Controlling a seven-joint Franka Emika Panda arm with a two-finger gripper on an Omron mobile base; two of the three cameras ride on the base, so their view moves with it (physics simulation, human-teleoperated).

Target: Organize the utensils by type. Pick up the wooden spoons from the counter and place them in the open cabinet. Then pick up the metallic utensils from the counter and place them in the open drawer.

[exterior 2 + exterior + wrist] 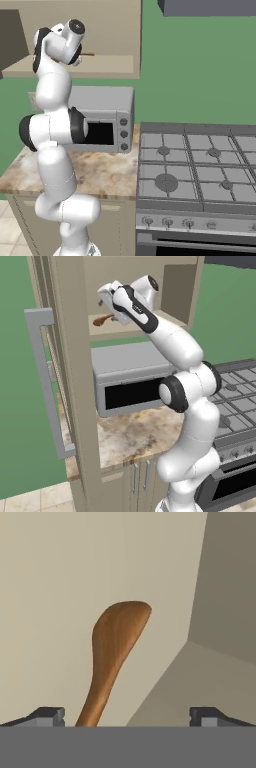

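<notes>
Gripper [127, 714]: raised into the open cabinet [75, 356], its two dark fingertips [47, 716] standing wide apart at the lower corners of the hand view, clamped on nothing. One wooden spoon [112, 657], dark orange-brown, lies on the cabinet floor between the spread tips; its handle runs toward the camera and its flattened bowl points at the cabinet's left side. Whether either tip touches the handle cannot be told.

Arm pose: the white arm rises from the base in front of the counter [135, 438], bends at a dark elbow joint level with the microwave [125, 378], then slants up and left in the left base view, with the wrist turned into the cabinet opening. In the left base view the spoon's bowl [102, 320] shows just left of the hand, on the lower shelf.

Count: one wooden spoon, one microwave, one gas stove [200, 170] right of the counter. The cabinet door [47, 381], with its long grey bar handle, stands swung open to the left.
</notes>
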